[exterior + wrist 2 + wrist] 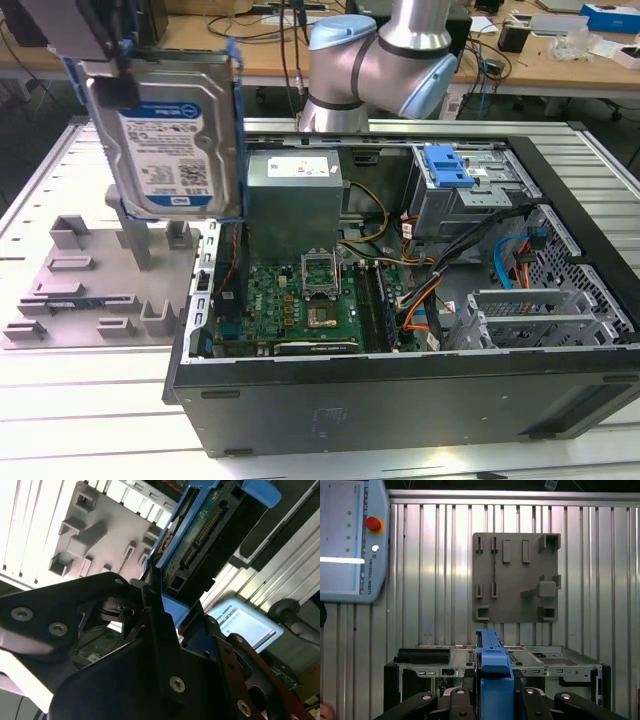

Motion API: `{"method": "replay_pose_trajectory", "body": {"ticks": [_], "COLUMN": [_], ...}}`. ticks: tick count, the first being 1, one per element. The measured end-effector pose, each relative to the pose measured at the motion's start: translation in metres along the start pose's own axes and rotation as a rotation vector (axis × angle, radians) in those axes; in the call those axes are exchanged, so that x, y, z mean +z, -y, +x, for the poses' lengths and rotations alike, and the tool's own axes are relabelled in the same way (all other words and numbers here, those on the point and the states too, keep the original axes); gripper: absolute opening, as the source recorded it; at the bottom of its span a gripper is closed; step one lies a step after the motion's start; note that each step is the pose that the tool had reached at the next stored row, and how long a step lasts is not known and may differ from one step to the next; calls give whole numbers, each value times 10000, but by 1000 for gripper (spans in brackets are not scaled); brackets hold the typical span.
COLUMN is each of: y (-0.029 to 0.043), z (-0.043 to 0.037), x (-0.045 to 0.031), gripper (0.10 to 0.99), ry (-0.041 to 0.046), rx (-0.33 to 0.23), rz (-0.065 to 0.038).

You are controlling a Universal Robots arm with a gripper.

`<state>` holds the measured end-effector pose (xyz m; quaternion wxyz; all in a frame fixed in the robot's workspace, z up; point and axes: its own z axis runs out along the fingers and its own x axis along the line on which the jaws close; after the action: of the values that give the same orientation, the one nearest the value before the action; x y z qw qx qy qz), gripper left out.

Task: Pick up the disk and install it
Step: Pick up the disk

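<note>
The disk (pixel 165 130), a silver hard drive with a white-and-blue label in a blue plastic carrier, hangs upright in the air above the grey fixture plate (pixel 90 290), at the exterior view's left. My gripper (pixel 120 70) is shut on its upper edge. In the first wrist view the disk (pixel 493 662) shows edge-on between the black fingers (pixel 466 690). In the second wrist view the disk (pixel 200 535) juts out from my gripper (pixel 160 605), connector side showing. The disk is left of the open computer case (pixel 400 395) and above its side wall.
The open case holds a motherboard (pixel 300 300), a grey power supply (pixel 295 195), loose cables and a grey drive cage with a blue bracket (pixel 447 165). The fixture plate (pixel 515 577) has raised slots and blocks. A teach pendant (pixel 350 540) lies on the ribbed table.
</note>
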<state>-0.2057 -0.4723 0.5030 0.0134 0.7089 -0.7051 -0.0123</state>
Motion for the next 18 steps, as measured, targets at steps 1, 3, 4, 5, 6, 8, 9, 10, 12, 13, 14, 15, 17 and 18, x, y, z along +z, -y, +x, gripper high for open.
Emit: {"method": "replay_pose_trajectory", "body": {"ticks": [1,3,4,5,6,8,9,10,12,13,14,15,17,18], "y": [53,186,272,362,457,634,702,745,913,1004,1096,1183,1284,1329], "z": [25,81,114,149,184,245,267,282,334,362,389,411,435,444], "x": [-2,-6,-10,-13,-16,-22,-25,-26,-32,-36,-39,-42,-46,-47], "gripper": [365,365,365,365,365,365,365,365,365,365,365,365,365,365], "ry": [5,20,30,42,54,70,72,74,78,80,82,85,86,86], "rx": [0,-1,-1,0,-2,-3,-2,-4,-3,-3,-2,-4,-2,-3], "rz": [0,0,0,0,0,1,0,1,0,1,0,1,0,1]}}
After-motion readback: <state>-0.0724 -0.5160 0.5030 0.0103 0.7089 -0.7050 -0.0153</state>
